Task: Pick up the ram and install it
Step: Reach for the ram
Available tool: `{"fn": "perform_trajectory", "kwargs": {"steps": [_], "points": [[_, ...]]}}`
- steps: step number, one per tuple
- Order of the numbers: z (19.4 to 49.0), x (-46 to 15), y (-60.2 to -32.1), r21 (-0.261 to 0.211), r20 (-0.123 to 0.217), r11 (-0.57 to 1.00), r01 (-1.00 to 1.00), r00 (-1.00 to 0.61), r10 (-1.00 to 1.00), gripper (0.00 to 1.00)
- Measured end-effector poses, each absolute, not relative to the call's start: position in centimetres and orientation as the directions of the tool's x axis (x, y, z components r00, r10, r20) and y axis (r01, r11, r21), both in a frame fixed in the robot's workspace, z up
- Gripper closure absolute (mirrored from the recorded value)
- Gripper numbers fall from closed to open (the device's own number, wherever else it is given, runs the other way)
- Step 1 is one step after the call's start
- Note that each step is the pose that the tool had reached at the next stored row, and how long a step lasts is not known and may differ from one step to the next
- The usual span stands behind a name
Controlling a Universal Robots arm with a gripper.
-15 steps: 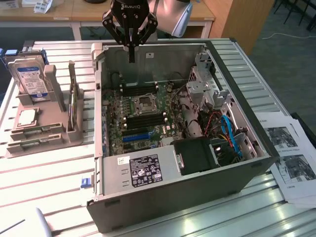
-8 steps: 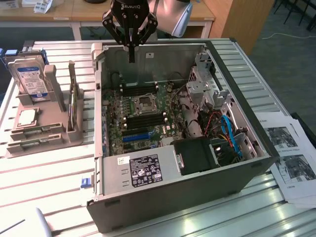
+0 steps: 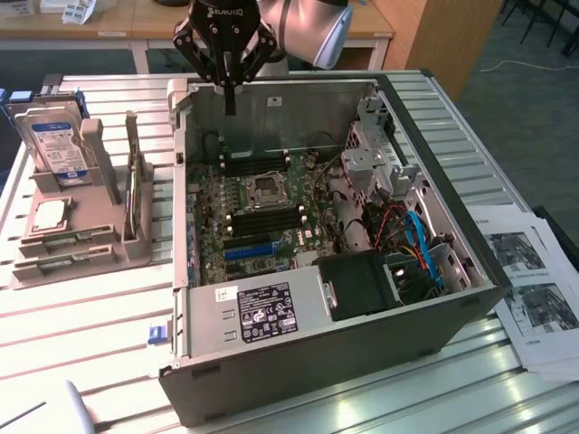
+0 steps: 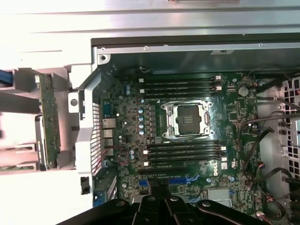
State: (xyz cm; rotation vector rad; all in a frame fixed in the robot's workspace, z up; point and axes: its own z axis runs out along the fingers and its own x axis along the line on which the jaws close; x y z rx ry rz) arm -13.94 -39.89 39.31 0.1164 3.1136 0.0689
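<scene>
The ram is a long green circuit-board stick standing on edge in a grey holder, outside the case on the exterior view's left. The wrist view shows the ram beside the case wall. My gripper hangs over the rear wall of the open computer case, well apart from the ram. Its dark fingers are pressed together with nothing between them. In the wrist view the gripper points down at the motherboard, whose black memory slots lie on both sides of the CPU socket.
A silver hard drive with a blue-white label stands in the holder, with a processor chip lying in front of it. Cables and a drive cage crowd the case's right side. Printed sheets lie on the slatted table.
</scene>
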Motion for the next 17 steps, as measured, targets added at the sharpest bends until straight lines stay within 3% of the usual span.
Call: {"fn": "perform_trajectory", "kwargs": {"steps": [17], "points": [[39.2, -18.2, -39.9, 0.045, -0.022, 0.996, 0.074, -0.997, 0.075, 0.90]]}}
